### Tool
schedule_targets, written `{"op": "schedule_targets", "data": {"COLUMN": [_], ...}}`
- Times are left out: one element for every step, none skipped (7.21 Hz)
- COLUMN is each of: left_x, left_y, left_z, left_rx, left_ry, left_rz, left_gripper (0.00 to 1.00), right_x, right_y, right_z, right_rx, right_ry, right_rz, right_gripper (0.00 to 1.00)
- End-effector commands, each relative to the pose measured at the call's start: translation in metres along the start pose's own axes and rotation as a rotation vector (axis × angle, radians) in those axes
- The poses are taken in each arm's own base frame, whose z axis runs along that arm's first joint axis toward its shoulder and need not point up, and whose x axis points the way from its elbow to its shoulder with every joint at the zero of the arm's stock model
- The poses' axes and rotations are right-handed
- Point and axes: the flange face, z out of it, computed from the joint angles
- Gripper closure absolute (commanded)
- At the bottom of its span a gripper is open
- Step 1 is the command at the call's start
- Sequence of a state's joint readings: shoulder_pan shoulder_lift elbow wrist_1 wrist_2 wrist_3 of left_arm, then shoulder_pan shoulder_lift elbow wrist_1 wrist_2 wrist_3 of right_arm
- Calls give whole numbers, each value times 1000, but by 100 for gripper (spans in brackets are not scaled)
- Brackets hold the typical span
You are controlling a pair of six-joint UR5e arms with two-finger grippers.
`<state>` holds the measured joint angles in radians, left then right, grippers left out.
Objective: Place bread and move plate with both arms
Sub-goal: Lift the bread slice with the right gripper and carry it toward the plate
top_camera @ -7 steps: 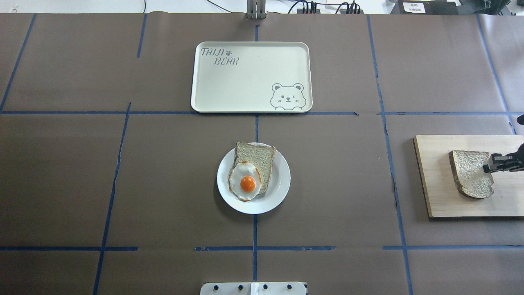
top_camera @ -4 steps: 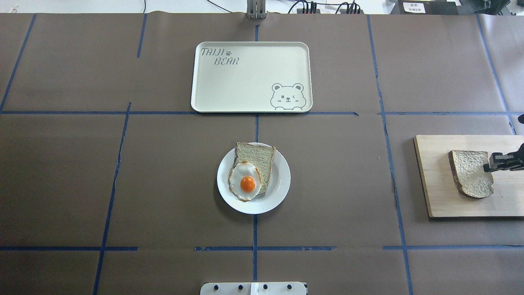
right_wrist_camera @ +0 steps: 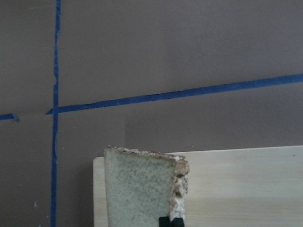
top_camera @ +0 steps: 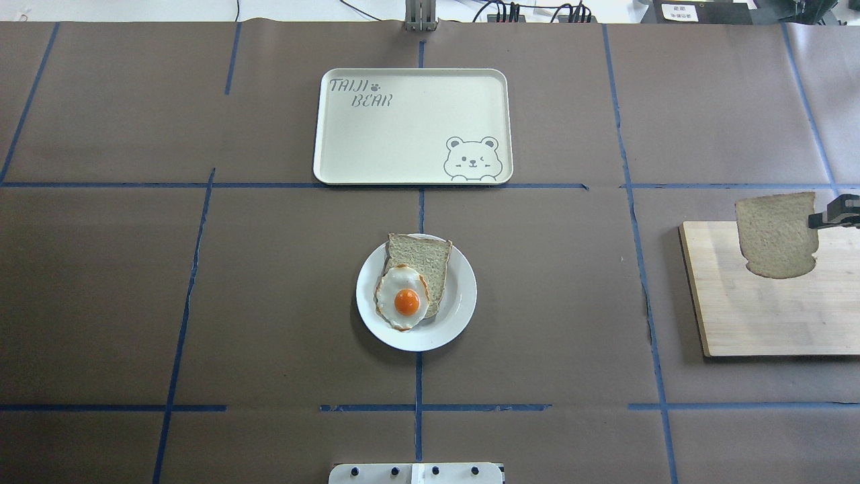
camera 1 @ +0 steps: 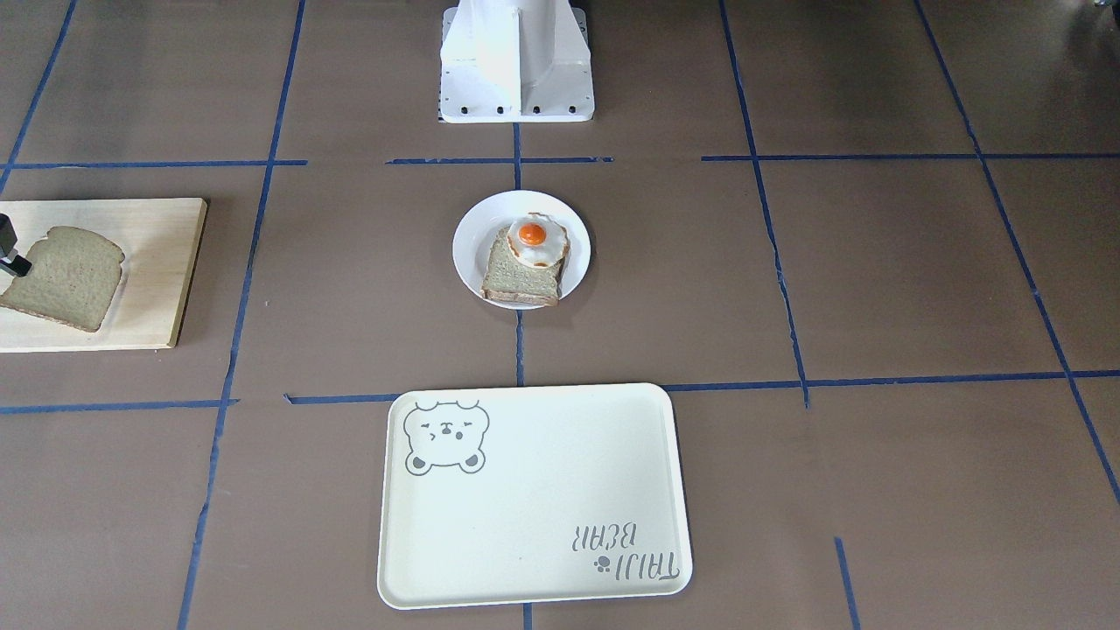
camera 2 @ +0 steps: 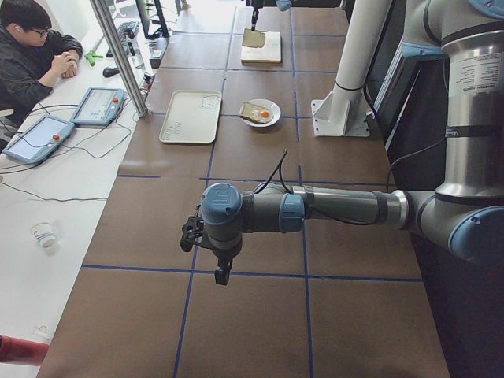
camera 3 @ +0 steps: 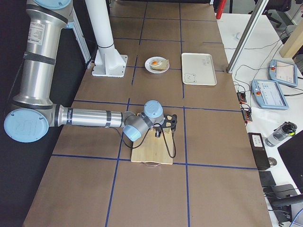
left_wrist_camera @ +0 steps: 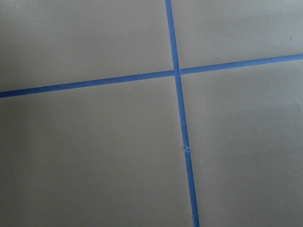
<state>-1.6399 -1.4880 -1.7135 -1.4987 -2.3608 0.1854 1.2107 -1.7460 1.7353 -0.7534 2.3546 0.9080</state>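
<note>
The bread (top_camera: 776, 235), a tan coarse slice with a brown crust, hangs in the air over the far end of the wooden cutting board (top_camera: 759, 316). My right gripper (top_camera: 816, 220) is shut on its right edge at the view's right border. The right wrist view shows the slice (right_wrist_camera: 137, 189) above the board. The front view shows the same bread (camera 1: 61, 278) and gripper (camera 1: 13, 262). The white plate (top_camera: 460, 296) sits at the table's middle with another bread slice (top_camera: 420, 259) and a fried egg (top_camera: 403, 299) on it. My left gripper (camera 2: 209, 252) shows only in the left side view, over bare table; I cannot tell whether it is open or shut.
A cream tray with a bear drawing (top_camera: 412, 126) lies beyond the plate, nothing on it. The robot's white base (camera 1: 516, 61) stands on the near side of the plate. Blue tape lines cross the brown table. An operator (camera 2: 31, 55) sits at the far side.
The bread lay on the cutting board with my right gripper at its edge. It now hangs lifted off the board, shifted toward the far side, with the gripper.
</note>
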Motion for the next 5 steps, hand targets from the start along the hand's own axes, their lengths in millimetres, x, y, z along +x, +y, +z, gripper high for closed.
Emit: {"op": "schedule_targets", "data": {"left_x": [0, 0, 0, 0, -1], "left_y": [0, 0, 0, 0, 0], "left_z": [0, 0, 0, 0, 2], "left_rx": [0, 0, 0, 0, -2], "left_ry": [0, 0, 0, 0, 0], "left_rz": [0, -1, -1, -3, -5], "left_gripper": [0, 0, 0, 0, 0], "right_x": [-78, -143, -223, -285, -344], "right_y": [-43, -60, -63, -49, -27], "right_z": [-13, -4, 17, 40, 64], "right_rx": [31, 11, -45, -93, -88], "right_ry": [-112, -183, -249, -295, -333], "right_rz": [72, 138, 166, 159, 120], "right_gripper": [100, 100, 100, 100, 100]}}
